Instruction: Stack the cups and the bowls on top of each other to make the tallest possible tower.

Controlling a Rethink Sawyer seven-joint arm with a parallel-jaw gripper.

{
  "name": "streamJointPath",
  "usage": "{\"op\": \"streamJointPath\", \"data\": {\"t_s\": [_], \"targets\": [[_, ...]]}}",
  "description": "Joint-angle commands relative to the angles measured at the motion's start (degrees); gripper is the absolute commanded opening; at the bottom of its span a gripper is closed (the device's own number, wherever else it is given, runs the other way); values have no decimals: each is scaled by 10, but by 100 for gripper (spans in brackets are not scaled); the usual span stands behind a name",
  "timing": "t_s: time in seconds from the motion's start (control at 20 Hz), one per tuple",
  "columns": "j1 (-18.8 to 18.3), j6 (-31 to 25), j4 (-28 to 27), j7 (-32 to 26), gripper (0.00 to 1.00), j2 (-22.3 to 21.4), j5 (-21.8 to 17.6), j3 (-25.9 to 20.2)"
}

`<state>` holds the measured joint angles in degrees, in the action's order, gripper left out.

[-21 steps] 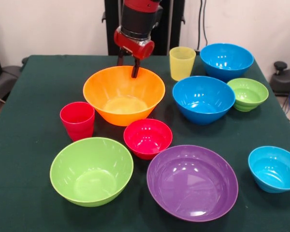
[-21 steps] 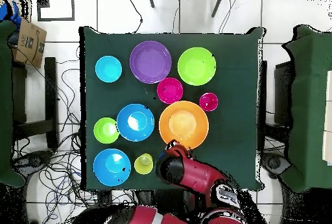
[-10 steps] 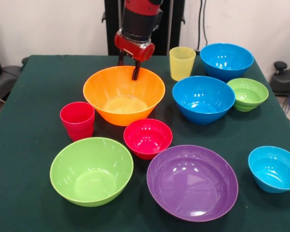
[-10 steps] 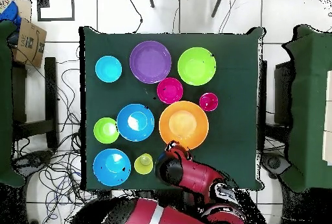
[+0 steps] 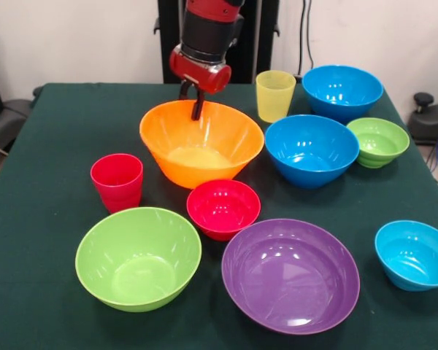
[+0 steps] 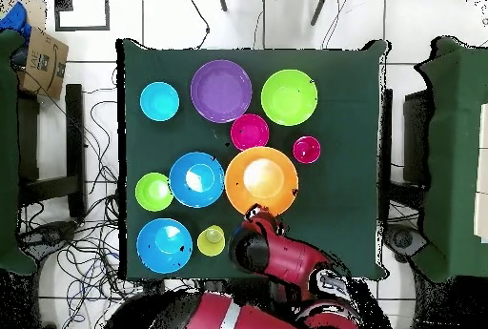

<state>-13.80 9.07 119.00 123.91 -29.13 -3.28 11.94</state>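
Gripper [image 5: 192, 100] pinches the far rim of the orange bowl [image 5: 202, 143], one finger inside, one outside. Eight bowls, two cups, none nested (no tower). Near row: lime green bowl [image 5: 138, 257], purple bowl [image 5: 290, 275], small blue bowl [image 5: 414, 254]. Then red bowl [image 5: 223, 208], red cup [image 5: 117, 181]. Farther: two medium blue bowls [image 5: 311, 149], ribbed green bowl [image 5: 378, 141], yellow cup [image 5: 275, 95].

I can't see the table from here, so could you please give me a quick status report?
Gripper shut on large orange bowl, at its far rim. Bowl against medium blue bowl. Nothing stacked yet.
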Motion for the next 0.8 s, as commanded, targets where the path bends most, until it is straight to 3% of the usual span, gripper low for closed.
{"op": "streamJointPath", "data": {"t_s": [0.05, 0.55, 0.8], "targets": [[6, 28, -32, 50, 0, 40, -32, -61], [-10, 34, -30, 49, 0, 46, -42, -68], [-60, -49, -29, -10, 0, 13, -97, -121]]}}
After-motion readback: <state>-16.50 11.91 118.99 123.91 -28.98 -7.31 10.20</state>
